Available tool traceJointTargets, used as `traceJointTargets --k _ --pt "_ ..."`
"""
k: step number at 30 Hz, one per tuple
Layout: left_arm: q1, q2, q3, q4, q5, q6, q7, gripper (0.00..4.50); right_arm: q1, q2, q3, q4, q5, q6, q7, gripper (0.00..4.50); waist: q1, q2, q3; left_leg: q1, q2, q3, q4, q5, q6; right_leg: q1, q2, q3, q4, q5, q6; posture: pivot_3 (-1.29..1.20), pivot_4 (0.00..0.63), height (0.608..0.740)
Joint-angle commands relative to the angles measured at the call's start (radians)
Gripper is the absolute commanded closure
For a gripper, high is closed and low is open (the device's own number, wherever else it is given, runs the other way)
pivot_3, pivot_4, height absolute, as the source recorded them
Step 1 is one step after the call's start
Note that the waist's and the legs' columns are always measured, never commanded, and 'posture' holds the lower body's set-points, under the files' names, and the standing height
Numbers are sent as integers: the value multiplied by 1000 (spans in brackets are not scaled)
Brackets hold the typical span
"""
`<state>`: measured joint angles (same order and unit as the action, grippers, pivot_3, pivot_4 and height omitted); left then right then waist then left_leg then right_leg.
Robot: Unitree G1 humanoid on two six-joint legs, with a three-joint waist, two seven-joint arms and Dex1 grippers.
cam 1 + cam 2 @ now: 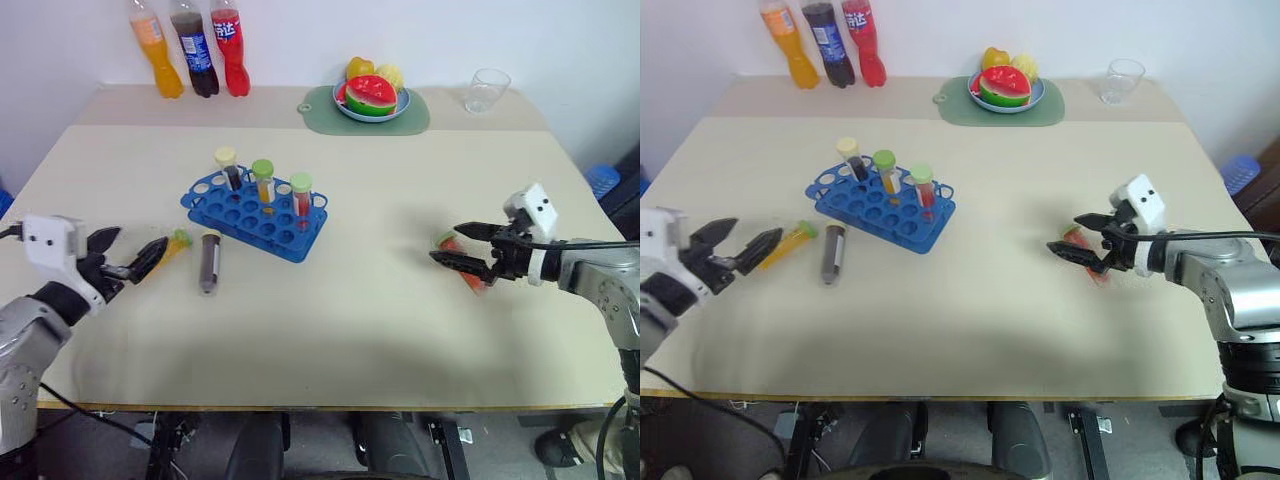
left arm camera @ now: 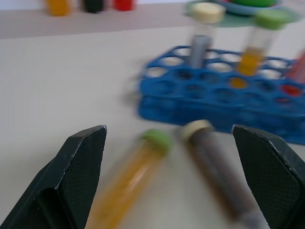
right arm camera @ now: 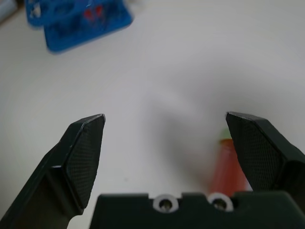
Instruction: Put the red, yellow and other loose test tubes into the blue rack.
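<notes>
Yellow tube (image 1: 172, 245) flat on the bench (image 1: 330, 320), just beyond the tips of the left end effector (image 1: 128, 253), green cap toward the blue rack (image 1: 256, 212), long axis slanting from those fingertips toward it. Left end effector spread wide, empty. Dark tube (image 1: 209, 262) just right of it, lying lengthwise toward the rack, cream cap nearest. Rack already carrying three upright tubes. Red tube (image 1: 462, 262) well apart on the right, lying under the right end effector (image 1: 450, 243), likewise gaping and empty, nearer arm for that one.
</notes>
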<state>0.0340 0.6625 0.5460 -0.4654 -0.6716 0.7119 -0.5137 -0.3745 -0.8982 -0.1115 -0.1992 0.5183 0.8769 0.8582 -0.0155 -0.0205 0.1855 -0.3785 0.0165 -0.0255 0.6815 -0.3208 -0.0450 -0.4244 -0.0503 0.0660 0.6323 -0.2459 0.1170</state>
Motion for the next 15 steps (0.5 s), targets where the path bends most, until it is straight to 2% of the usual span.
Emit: traceJointTargets --k 1,8,11,15 --pt "-11 16 -132 -97 -27 -16 -81 166 -83 -37 33 -67 6 199 -76 0 1 0 0 0 0 0 0 0 0 0 0 0 0 0 0 0 150 734" --pt "-36 17 -440 -215 29 -65 -191 166 -292 -33 182 -25 -26 485 -174 0 -1 0 0 0 0 0 0 0 0 -1 0 0 0 0 0 0 150 734" --pt "-42 17 -483 -219 49 -85 -204 166 -325 -32 219 -15 -44 511 -195 0 0 0 0 -1 0 0 0 0 0 -1 0 0 0 0 0 0 150 734" --pt "-74 -19 -626 -268 90 -126 -223 166 -476 -1 330 198 -131 552 -246 0 -1 1 0 -1 0 1 1 0 0 -1 0 1 0 0 0 0 150 734"
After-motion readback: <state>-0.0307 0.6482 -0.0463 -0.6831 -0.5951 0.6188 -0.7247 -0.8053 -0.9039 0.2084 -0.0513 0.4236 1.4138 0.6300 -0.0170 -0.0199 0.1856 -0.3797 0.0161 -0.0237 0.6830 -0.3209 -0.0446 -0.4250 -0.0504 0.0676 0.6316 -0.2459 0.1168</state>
